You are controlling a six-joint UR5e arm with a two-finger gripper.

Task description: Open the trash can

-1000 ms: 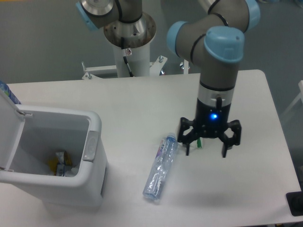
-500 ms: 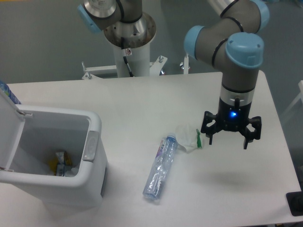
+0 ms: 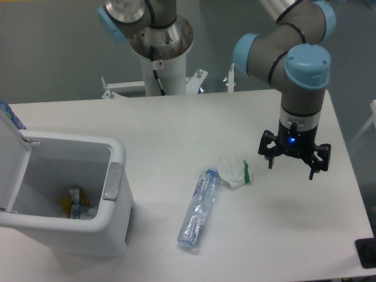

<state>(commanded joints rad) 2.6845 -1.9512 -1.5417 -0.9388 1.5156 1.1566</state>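
Jaws spread wide and gripping nothing, the gripper [image 3: 291,166] hangs above the right side of the white desk [image 3: 176,126], well apart from the trash can [image 3: 70,194], which sits at the desk's front-left corner.

From the fixed camera, the one view on offer, the bin's flat lid [image 3: 10,158] stands swung up on its left side, so the mouth is uncovered and scraps of rubbish [image 3: 75,205] show at the bottom. By that evidence the task looks already done. A grey push-button latch [image 3: 113,181] sits on the rim of the right wall, facing the arm.

The trash can reads as a stiff, thin-walled shell of smooth plastic, bulky yet probably light, with little inside to weigh it down. Such a body would likely skid on the slick desk if shoved from the side, and its broad rounded walls appear too wide for the jaws to span. The sensible place to act on it, judged from here, is the latch itself, pressed straight down so the force goes into the desk rather than sliding the bin; failing that, the thin free edge of the lid offers the only lip narrow enough to pinch.

Between bin and gripper lie a clear plastic bottle [image 3: 198,208] on its side and, just beside its cap, a crumpled white wrapper [image 3: 233,172] with a green end.
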